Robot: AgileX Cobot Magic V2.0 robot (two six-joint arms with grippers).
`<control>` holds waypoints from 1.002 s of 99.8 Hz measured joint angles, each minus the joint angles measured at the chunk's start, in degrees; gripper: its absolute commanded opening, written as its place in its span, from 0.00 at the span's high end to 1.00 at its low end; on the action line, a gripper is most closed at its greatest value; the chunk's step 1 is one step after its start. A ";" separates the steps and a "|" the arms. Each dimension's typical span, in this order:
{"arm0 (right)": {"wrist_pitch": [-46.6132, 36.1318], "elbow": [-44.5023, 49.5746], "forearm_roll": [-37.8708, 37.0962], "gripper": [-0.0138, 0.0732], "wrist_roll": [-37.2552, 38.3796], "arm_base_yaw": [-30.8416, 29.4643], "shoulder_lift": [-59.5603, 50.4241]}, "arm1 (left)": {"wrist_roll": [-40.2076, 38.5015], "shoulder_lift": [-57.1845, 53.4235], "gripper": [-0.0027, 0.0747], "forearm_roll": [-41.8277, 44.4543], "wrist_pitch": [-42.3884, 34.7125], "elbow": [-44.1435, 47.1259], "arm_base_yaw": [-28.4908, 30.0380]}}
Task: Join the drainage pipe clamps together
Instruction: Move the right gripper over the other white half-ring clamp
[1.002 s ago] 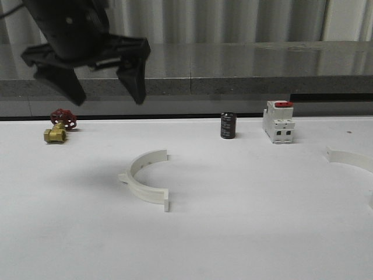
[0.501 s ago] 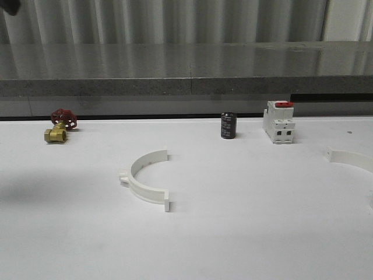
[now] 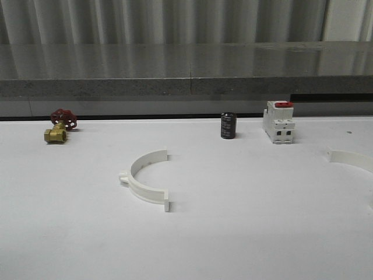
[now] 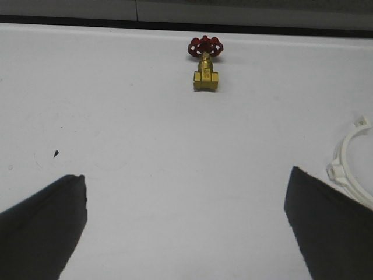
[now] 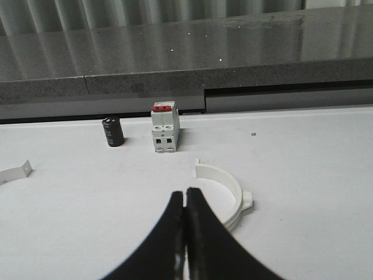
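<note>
One white half-ring pipe clamp (image 3: pixel 145 180) lies flat on the white table left of centre, its open side facing right; its edge shows in the left wrist view (image 4: pixel 349 169). The other clamp (image 3: pixel 349 158) lies at the table's right edge, partly cut off, and appears in the right wrist view (image 5: pixel 224 195) just beyond the fingers. My left gripper (image 4: pixel 186 224) is open, its dark fingers (image 4: pixel 44 224) wide apart above bare table. My right gripper (image 5: pixel 185 195) is shut with nothing between its fingers, which hide part of the right clamp.
A brass valve with a red handwheel (image 3: pixel 59 126) sits at the back left. A small black cylinder (image 3: pixel 228 125) and a white switch with a red top (image 3: pixel 278 122) stand at the back centre-right. A grey ledge (image 3: pixel 186 70) runs behind the table.
The left gripper, seen high at the upper left a second ago, has moved out of the front view. Its shadow on the table has gone. The clamps have not moved.
</note>
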 measured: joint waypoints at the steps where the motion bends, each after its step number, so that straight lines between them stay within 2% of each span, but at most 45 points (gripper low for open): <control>1: -0.12 0.00 0.00 0.92 0.00 0.00 0.00 | -0.02 -0.95 0.10 0.00 0.00 0.73 -0.10; 14: -0.60 0.00 0.00 0.92 0.00 0.00 0.00 | -0.02 -9.09 0.10 -0.37 -0.11 6.49 -1.13; 23: -0.65 0.00 0.00 0.92 0.00 0.00 0.00 | -0.02 -14.35 0.16 -0.50 -0.11 9.47 -1.70; 33: -0.36 0.00 -0.23 0.92 0.00 0.00 0.00 | -0.02 -18.88 0.35 -0.50 0.00 11.45 -1.70; 57: 4.47 -3.51 -0.21 0.92 0.00 0.00 0.00 | -0.02 -22.80 0.99 -0.50 0.13 12.27 -1.70; 79: 9.31 -13.19 -0.25 0.92 0.00 0.00 6.16 | -0.02 -22.83 0.99 -0.50 0.13 12.27 -1.70; 100: 23.77 -27.23 -0.25 0.92 0.00 0.00 21.81 | -0.02 -22.83 0.99 -0.50 0.13 12.27 -1.70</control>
